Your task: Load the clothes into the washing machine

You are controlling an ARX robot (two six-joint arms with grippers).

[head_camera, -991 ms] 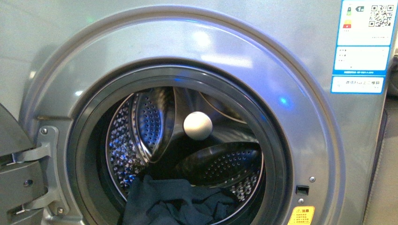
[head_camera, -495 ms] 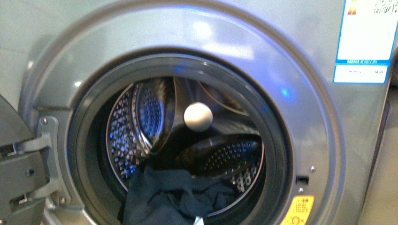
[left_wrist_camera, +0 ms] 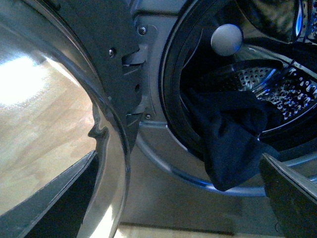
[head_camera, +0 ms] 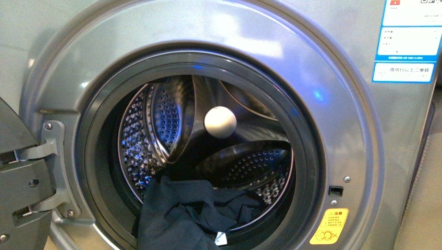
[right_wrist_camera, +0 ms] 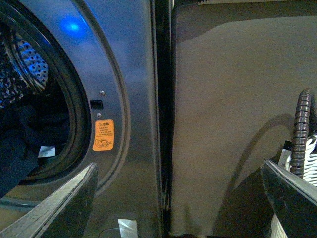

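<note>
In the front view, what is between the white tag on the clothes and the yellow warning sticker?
The front view shows the dark door gasket and a strip of the washing machine's grey front ring between the tag and the sticker.

Front view close, facing porthole [head_camera: 200,156]; both wrist views low, sharing it.

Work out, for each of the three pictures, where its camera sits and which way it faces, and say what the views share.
Front view: on the robot's body, facing the washing machine porthole straight on; no arm shows.
Left wrist view: low by the open door, looking at the clothes hanging over the rim; dark finger edges only.
Right wrist view: beside the porthole, looking along the front panel with its yellow sticker; finger edges only.
Shared: clothes, drum; sticker only in the front and right wrist views.
</note>
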